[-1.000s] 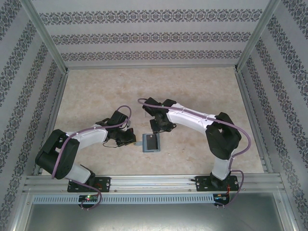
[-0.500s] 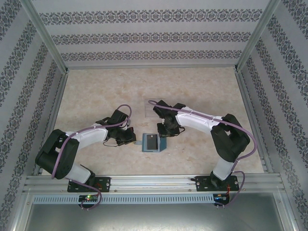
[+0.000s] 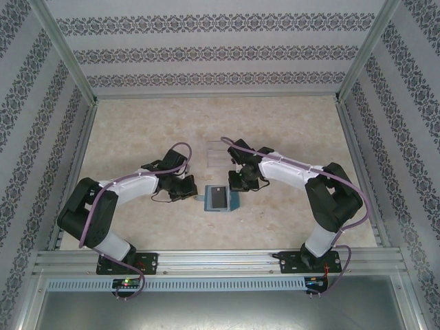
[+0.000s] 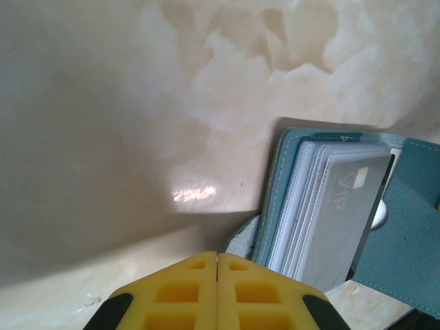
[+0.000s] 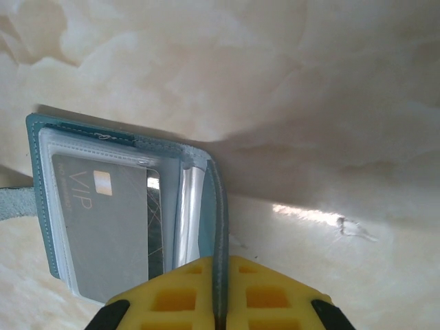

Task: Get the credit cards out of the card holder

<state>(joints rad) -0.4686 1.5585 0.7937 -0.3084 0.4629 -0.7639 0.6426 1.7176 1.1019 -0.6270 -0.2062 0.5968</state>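
The card holder [image 3: 218, 199] lay open mid-table [image 3: 137, 124], a grey credit card [image 5: 103, 227] tucked in its pocket. Our right gripper [image 5: 220, 278] pinched its right cover [image 5: 221, 206]. Our left gripper [image 4: 217, 268] was shut, maybe on the tab strap [image 4: 240, 240]. We were holding it steady; next, one gripper had to let go and pull the card out.

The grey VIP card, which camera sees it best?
Right wrist view: the card faces the camera inside the card holder, letters and chip readable. Left wrist view shows it slanted. Top view shows a tiny dark patch.
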